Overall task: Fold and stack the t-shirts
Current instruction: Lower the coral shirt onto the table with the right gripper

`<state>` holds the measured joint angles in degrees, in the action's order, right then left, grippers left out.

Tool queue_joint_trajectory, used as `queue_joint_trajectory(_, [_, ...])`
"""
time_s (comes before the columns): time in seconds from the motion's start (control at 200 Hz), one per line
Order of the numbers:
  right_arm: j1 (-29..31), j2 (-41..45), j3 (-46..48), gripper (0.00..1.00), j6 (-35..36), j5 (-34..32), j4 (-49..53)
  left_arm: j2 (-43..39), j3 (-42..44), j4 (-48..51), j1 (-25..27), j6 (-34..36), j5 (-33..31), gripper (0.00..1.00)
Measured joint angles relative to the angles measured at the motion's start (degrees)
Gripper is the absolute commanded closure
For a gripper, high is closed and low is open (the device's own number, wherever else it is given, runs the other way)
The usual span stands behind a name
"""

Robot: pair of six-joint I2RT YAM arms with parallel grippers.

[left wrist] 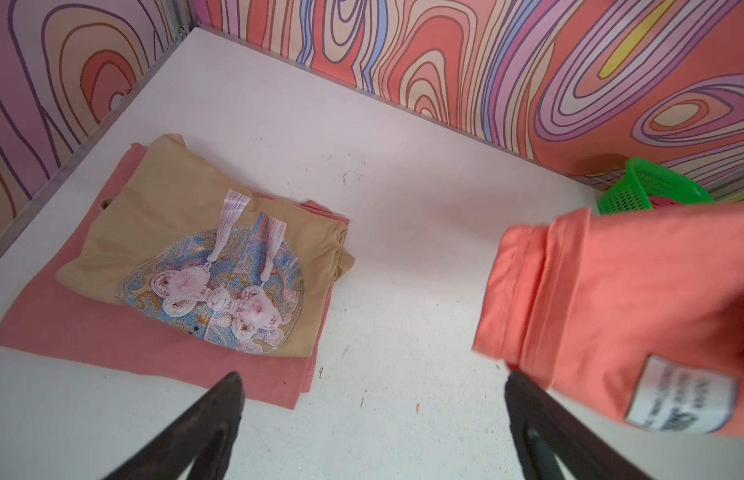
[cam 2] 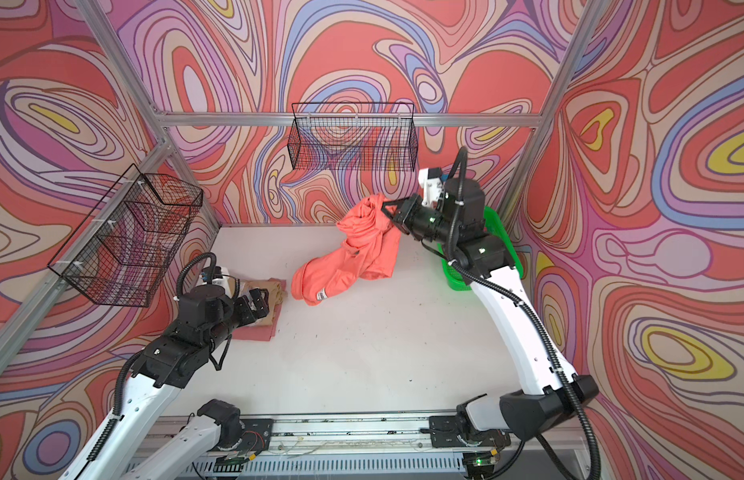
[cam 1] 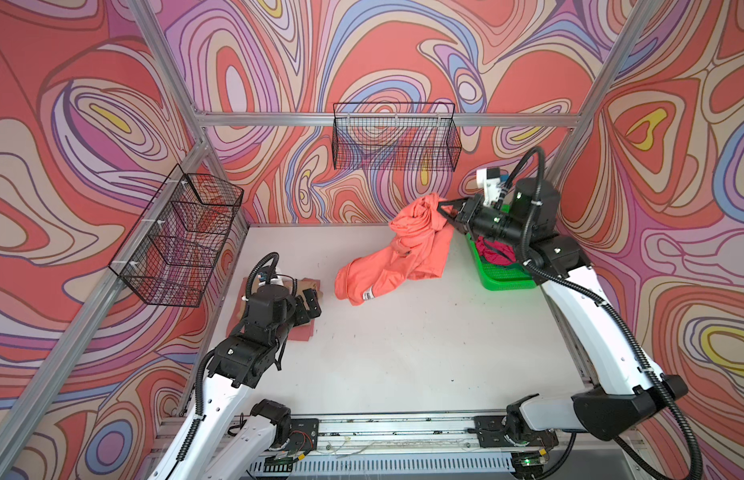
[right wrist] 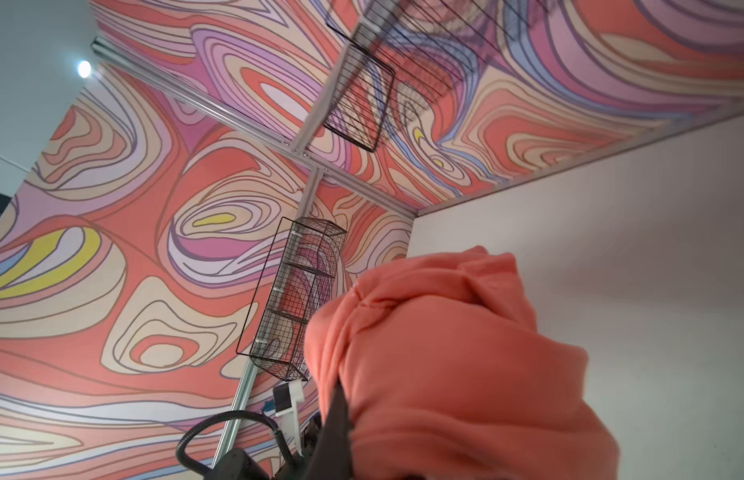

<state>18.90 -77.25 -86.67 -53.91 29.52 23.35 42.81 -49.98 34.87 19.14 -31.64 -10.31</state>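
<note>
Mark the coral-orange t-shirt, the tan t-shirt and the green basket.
coral-orange t-shirt point(cam 1: 407, 253): a top view, middle of the bunched body.
tan t-shirt point(left wrist: 183, 195): left wrist view, plain cloth above the print.
green basket point(cam 1: 507, 277): a top view, near mesh edge.

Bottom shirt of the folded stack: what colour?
Plain salmon-pink; the bottom t-shirt shows best in the left wrist view.
</note>
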Motion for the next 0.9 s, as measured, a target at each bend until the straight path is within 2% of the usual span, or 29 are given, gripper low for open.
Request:
queue_joint_trajectory(0.085, [0.04,2.38,17.03,0.97,-1.97,-0.35,-5.22,0.26,0.15,-0.09,0.0,0.0,0.5,0.0])
queue_joint_trajectory(0.215, [0.04,3.43,37.0,0.64,-5.86,-2.43,-8.52,1.36,0.2,-0.31,0.0,0.0,1.64,0.0])
queue_joint_trajectory(0.285, [0.04,4.5,41.79,0.47,-6.16,-4.61,-6.45,1.95,0.2,-0.37,0.02,0.0,2.12,0.0])
queue_joint_trajectory(0.381, [0.04,7.67,40.44,0.31,-4.15,-10.62,-1.44,2.69,0.2,-0.44,0.02,-0.02,2.86,0.0])
queue_joint_trajectory(0.536, [0.04,11.56,27.91,0.27,1.29,-26.29,8.39,3.78,0.2,-0.44,0.02,0.0,3.54,0.0])
queue_joint_trajectory(0.621, [0.24,11.91,24.3,0.26,3.96,-31.91,10.82,3.91,0.2,-0.44,0.02,0.0,3.67,0.0])
queue_joint_trajectory(0.721, [2.23,10.75,23.96,0.3,6.86,-34.21,12.2,3.98,0.2,-0.44,0.02,0.0,3.67,0.0])
queue_joint_trajectory(0.901, [11.63,1.73,23.34,0.34,11.89,-35.28,13.86,4.7,0.2,-0.44,0.02,0.0,3.65,0.0])
